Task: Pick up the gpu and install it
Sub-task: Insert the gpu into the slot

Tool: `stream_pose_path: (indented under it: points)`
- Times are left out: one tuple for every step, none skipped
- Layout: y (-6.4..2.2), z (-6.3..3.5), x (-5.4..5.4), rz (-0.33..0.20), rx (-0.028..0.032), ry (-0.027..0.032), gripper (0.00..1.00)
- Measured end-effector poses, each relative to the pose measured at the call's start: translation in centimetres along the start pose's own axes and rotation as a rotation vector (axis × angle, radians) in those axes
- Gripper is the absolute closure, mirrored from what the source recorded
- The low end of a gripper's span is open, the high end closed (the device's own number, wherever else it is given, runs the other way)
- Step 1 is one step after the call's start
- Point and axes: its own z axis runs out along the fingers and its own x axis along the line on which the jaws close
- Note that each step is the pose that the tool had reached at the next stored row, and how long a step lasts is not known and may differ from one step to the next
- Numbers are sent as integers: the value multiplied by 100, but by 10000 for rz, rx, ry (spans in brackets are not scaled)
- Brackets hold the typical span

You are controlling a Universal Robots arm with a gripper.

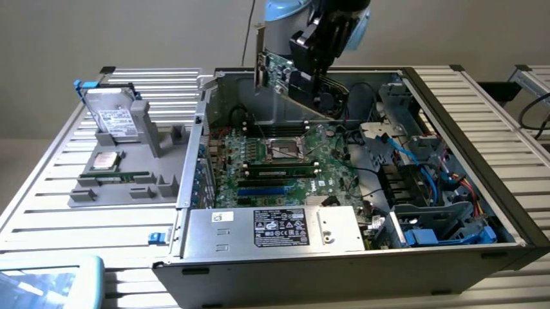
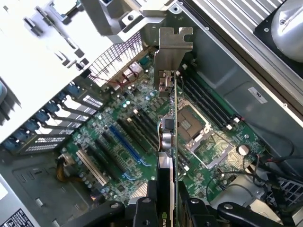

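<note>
The gpu (image 1: pixel 286 78), a green card with a black cooler and a silver end bracket, hangs tilted in the air above the back half of the open computer case (image 1: pixel 464 129). My gripper (image 1: pixel 316 63) comes down from above and is shut on the card's upper edge. The wrist view shows the gpu (image 2: pixel 172 118) edge-on between my fingers (image 2: pixel 144 210), its metal bracket (image 2: pixel 174 45) pointing away from the camera. It hovers over the motherboard (image 2: pixel 118 118), clear of the expansion slots (image 2: pixel 127 144) and near the processor socket (image 2: pixel 194 125).
The case lies on its side on a slatted white table (image 1: pixel 51 206). A grey tray (image 1: pixel 120 187) at the exterior view's left holds a silver hard drive (image 1: pixel 114 119) and a green memory stick (image 1: pixel 116 175). The power supply (image 1: pixel 275 228) fills the case's near corner, with blue cables and drive bays (image 1: pixel 429 193) at the exterior view's right.
</note>
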Motion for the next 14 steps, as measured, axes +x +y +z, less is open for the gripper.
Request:
stream_pose_path:
  points:
    - [0, 0, 0, -180, 8, 20, 73]
    - [0, 0, 0, -358, 16, 40, 73]
    - [0, 0, 0, -536, 24, 59, 73]
    - [0, 1, 0, -716, 32, 78, 73]
    - [0, 1, 0, -899, 39, 97, 73]
    - [0, 1, 0, -1079, 48, 117, 73]
    - [0, 1, 0, -1256, 56, 137, 73]
    - [0, 2, 0, -1447, 64, 158, 73]
    - [-1, 2, 0, -1631, 72, 177, 73]
    - [-1, 3, -1, -1810, 80, 196, 73]
    - [0, 3, 0, -1988, 88, 216, 73]
    - [-1, 3, 0, -2165, 95, 236, 73]
    - [-1, 4, -1, -2346, 103, 256, 73]
    - [-1, 4, 0, -2523, 110, 276, 73]
